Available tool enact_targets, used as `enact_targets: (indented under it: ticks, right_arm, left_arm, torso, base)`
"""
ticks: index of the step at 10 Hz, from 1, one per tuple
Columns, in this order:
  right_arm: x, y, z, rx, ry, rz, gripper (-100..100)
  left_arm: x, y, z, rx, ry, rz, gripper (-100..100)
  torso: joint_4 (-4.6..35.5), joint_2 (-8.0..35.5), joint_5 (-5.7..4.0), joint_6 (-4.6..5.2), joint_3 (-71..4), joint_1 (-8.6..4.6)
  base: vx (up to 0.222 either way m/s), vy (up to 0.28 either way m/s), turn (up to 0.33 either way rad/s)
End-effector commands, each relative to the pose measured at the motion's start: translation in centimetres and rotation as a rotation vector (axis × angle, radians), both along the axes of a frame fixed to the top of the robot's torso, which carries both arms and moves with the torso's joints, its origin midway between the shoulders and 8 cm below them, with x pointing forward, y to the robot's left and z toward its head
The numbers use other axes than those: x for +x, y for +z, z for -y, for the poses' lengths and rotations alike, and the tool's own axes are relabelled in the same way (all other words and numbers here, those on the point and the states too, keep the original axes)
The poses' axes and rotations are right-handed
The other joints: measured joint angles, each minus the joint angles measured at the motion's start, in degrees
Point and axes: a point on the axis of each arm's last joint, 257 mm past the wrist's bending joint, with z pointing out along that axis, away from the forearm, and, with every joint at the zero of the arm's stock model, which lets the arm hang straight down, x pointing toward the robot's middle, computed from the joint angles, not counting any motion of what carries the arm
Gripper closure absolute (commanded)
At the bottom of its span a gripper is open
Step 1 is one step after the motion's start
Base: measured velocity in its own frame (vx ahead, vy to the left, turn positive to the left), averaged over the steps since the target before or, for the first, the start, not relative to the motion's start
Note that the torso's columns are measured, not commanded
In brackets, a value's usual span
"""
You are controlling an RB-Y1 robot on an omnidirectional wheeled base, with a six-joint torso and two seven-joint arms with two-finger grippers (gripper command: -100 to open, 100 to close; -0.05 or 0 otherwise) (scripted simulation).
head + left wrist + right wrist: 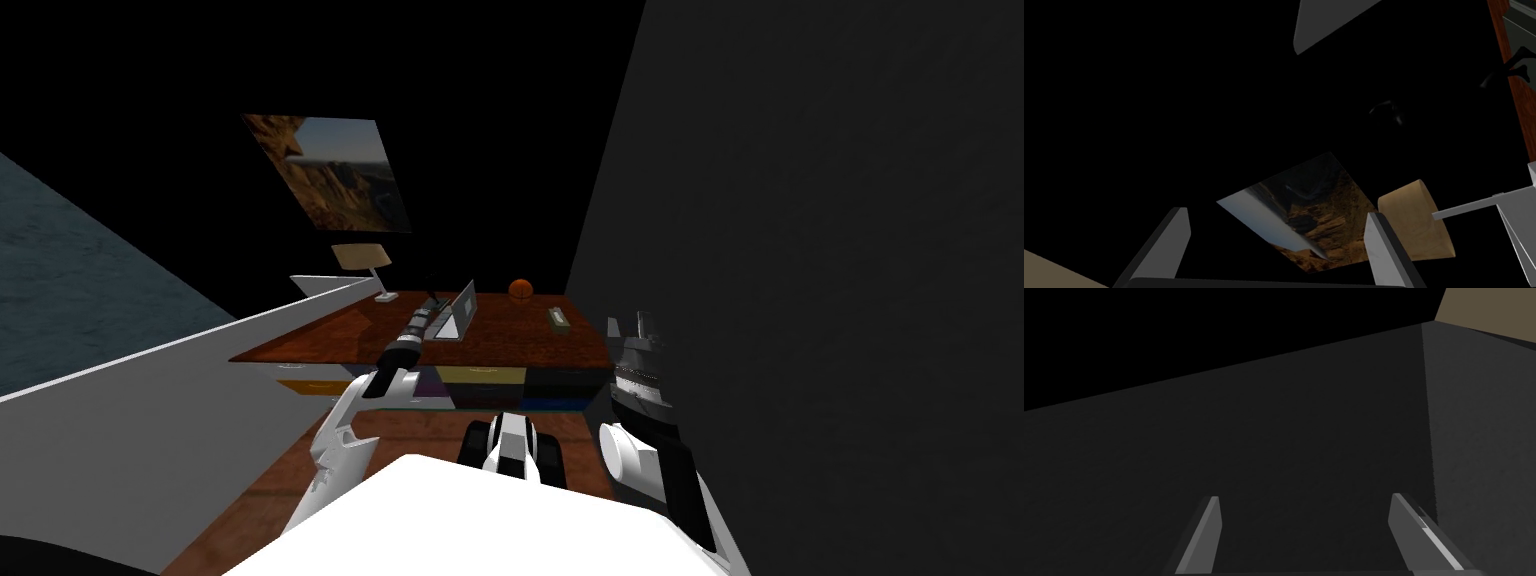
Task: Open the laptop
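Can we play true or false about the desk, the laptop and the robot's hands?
1. The laptop has its lid up. True.
2. The orange ball lies on the floor. False: it sits on the desk.
3. The left gripper is open. True.
4. The right gripper holds the lamp. False: it is open and empty, and the lamp stands on the desk.

No legible text, seemingly anywhere.
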Motion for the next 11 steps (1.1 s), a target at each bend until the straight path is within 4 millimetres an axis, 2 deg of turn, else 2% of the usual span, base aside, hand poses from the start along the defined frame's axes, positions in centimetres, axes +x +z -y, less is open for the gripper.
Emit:
enact_targets:
  ticks: [1, 3, 9, 11]
  right_arm:
    - [0.0, 0.0, 0.0, 0.000, 0.000, 0.000, 0]
    - [0.0, 0.0, 0.0, 0.000, 0.000, 0.000, 0]
    - [0.0, 0.0, 0.0, 0.000, 0.000, 0.000, 0]
    - [0.0, 0.0, 0.0, 0.000, 0.000, 0.000, 0]
  left_arm:
    - [0.2, -1.5, -2.2, -0.006, 0.066, -0.067, -100]
    - [0.2, -2.1, -3.0, -0.011, 0.091, -0.091, -100]
    - [-0.2, -6.4, -6.6, -0.085, 0.222, -0.225, -100]
    - [-0.1, -6.0, -6.6, -0.074, 0.210, -0.213, -100]
  torso:
    - [0.0, 0.0, 0.00, 0.01, 0.0, -0.01]
    - [0.0, 0.0, -0.01, 0.01, 0.0, -0.06]
    - [0.0, 0.0, -0.01, 0.00, 0.0, -0.03]
    - [0.0, 0.1, 0.03, -0.01, 0.1, 0.17]
  base:
    - [0.067, -0.089, -0.061]
    - [0.051, -0.098, -0.029]
    - [0.053, -0.067, -0.043]
    - [0.015, -0.022, -0.002]
